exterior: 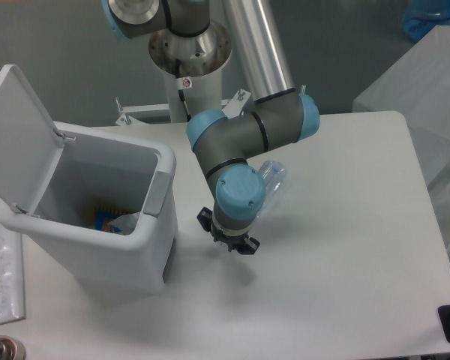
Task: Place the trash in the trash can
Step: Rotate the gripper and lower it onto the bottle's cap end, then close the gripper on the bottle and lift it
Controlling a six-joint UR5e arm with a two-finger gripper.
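At left on the table stands the trash can, lid raised, coloured litter visible inside. Just right of it the hand hangs low over the table; whether its fingers are spread or closed cannot be told — the wrist hides them. Behind and to the upper right of the hand lies the bottle, long axis running diagonally up-right, mostly hidden by the wrist.

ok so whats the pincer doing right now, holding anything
Pincer: mostly hidden under the wrist, so open or closed cannot be told. The bottle shows beside the wrist; whether it is gripped cannot be told.
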